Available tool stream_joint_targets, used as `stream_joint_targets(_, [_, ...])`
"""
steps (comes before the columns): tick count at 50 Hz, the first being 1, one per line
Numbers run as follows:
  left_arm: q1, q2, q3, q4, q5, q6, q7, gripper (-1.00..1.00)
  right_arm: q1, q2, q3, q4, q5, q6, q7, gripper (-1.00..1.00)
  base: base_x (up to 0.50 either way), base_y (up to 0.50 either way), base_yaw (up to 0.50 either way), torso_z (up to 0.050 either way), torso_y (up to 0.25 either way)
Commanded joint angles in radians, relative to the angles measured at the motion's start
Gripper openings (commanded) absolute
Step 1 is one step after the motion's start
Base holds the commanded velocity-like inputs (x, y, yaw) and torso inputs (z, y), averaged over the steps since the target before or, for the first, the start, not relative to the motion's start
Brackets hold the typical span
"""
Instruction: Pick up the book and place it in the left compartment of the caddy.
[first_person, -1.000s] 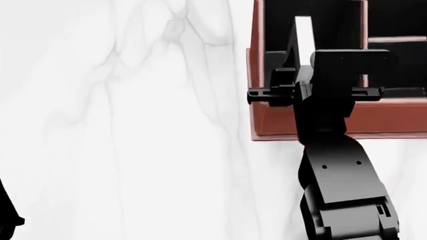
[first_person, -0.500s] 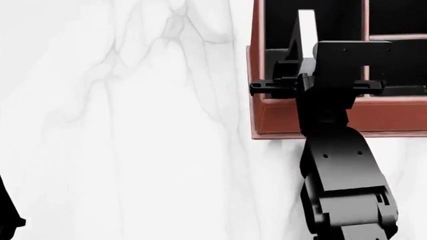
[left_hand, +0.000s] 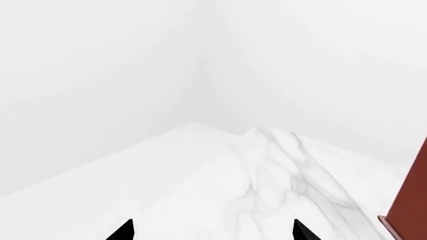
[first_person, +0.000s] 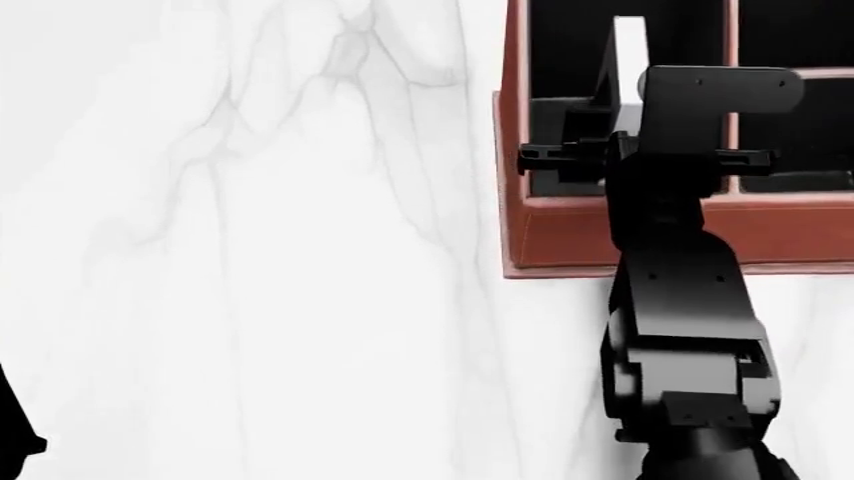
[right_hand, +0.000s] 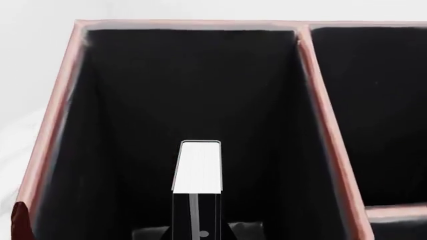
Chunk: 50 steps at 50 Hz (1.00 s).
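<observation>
The reddish-brown caddy (first_person: 667, 235) stands at the top right of the head view. My right gripper (first_person: 597, 125) reaches over its front wall and is shut on the book (first_person: 627, 60). The book stands upright, white page edge up, inside the long left compartment (first_person: 561, 50). In the right wrist view the book (right_hand: 198, 167) rises from between the jaws of my right gripper (right_hand: 197, 232), within the black-lined left compartment (right_hand: 193, 85) of the caddy (right_hand: 60, 100). My left gripper (left_hand: 213, 235) is open and empty over the marble table.
A pinkish divider rim (first_person: 730, 60) separates the left compartment from shorter slots (first_person: 794, 30) on the right. White marble table (first_person: 267, 250) spreads to the caddy's left. The caddy's side (left_hand: 407, 200) shows at the edge of the left wrist view.
My right gripper has moved forward and slightly right with the book, carrying it deeper over the left compartment. The left arm has not moved.
</observation>
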Motion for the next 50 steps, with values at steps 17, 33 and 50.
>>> stream_joint_targets(17, [-0.001, -0.007, -0.003, 0.004, -0.013, 0.000, -0.009, 1.00, 0.033, -0.044, 0.215, 0.078, -0.231, -0.030, -0.062, 1.00, 0.00, 0.00, 0.00, 0.000, 0.002])
stream_joint_targets(33, [0.004, -0.009, -0.001, 0.006, -0.012, 0.007, -0.012, 1.00, -0.227, 0.015, 0.245, -0.361, -0.302, 0.124, 0.110, 1.00, 0.00, 0.00, 0.00, 0.000, 0.001])
stream_joint_targets(50, [0.004, -0.014, 0.000, 0.012, -0.013, 0.008, -0.015, 1.00, -0.684, -0.026, 0.363, -1.920, -0.419, 0.684, -0.020, 1.00, 0.00, 0.00, 0.00, 0.000, 0.001])
